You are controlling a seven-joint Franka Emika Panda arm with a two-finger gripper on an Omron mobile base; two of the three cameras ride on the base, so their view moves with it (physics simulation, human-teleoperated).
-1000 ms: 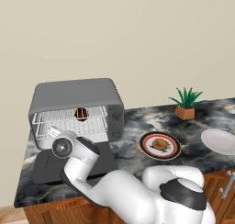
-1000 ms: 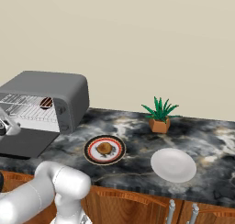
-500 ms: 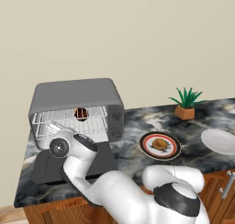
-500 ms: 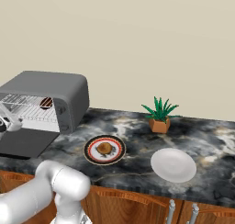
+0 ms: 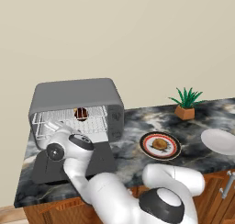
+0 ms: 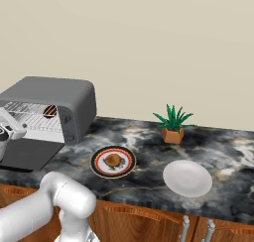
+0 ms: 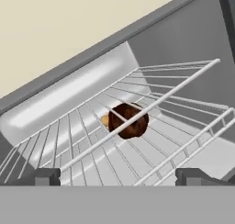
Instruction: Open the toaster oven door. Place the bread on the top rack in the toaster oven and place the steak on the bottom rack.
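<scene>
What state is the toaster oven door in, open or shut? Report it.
Open. The toaster oven door lies folded down flat before the toaster oven, leaving the wire racks and the steak inside exposed.

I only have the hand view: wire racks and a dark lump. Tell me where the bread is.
Observer: The bread sits on a patterned plate on the counter, to the right of the toaster oven.
Operator: Confirm the door is down.
Observer: The toaster oven door is open, folded down in front of the oven.
Operator: Report what else is near that plate.
Observer: A plain white plate lies beside it, and a potted plant stands behind, by the wall.
</scene>
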